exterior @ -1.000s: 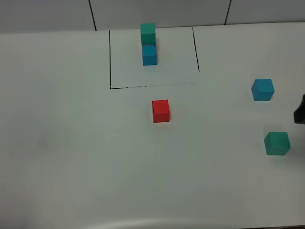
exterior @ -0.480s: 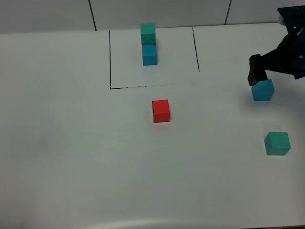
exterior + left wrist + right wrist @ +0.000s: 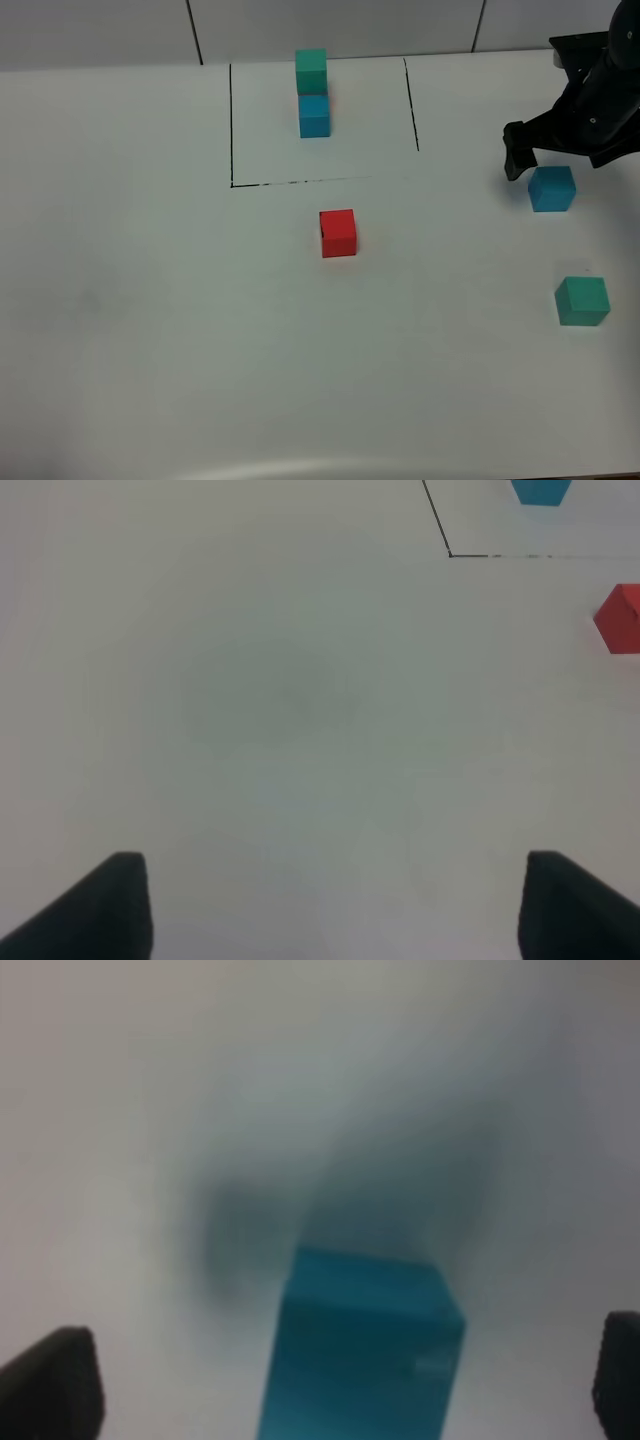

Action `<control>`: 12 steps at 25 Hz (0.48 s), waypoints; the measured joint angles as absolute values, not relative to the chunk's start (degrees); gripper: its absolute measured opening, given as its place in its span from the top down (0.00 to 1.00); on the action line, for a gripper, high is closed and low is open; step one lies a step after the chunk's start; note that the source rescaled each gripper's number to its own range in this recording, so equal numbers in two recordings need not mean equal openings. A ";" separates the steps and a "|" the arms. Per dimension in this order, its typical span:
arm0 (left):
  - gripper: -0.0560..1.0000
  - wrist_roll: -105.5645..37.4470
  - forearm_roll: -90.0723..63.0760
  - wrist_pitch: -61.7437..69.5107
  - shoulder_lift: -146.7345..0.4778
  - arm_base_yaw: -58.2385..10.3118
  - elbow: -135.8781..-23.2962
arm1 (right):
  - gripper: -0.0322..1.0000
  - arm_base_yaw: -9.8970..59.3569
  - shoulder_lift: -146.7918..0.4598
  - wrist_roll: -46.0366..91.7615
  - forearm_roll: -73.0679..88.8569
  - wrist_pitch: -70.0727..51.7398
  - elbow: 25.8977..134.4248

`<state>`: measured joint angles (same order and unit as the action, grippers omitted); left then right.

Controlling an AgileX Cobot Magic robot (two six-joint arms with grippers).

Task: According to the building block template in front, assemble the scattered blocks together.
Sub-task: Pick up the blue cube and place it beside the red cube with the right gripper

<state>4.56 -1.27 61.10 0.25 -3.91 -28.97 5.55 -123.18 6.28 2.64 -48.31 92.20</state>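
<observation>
The right end effector (image 3: pixel 548 152) is seen spread wide close by the blue cube (image 3: pixel 551 188), right of the outlined template (image 3: pixel 313 95). The left end effector (image 3: pixel 335 910) is also held apart, over the counter (image 3: pixel 150 300).

Nothing legible appears anywhere: no writing, number, brand or sign. The only drawn marks are the thin black drawn lines (image 3: pixel 231 120) on the white matte tabletop (image 3: pixel 150 300), plain strokes making a three-sided frame, not letters. The small matte blue cube (image 3: pixel 551 188), well to the right of that frame, carries a faint pale smudge (image 3: pixel 432 1365) on one face, too blurred to read.
</observation>
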 joint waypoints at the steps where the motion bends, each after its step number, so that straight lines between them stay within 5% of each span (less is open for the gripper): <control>1: 0.29 4.56 -1.27 61.10 0.25 -3.91 -28.97 | 0.00 5.04 -123.94 6.25 2.52 -48.36 92.36; 7: 0.29 4.56 -1.27 61.10 0.25 -3.91 -28.97 | 0.06 4.31 -126.46 6.19 2.30 -48.94 92.43; 10: 0.29 4.56 -1.27 61.10 0.25 -3.91 -28.97 | 0.18 4.31 -127.17 6.19 2.30 -49.21 92.43; 12: 0.29 4.56 -1.27 61.10 0.25 -3.91 -28.97 | 0.37 4.36 -127.76 6.19 2.06 -49.68 92.43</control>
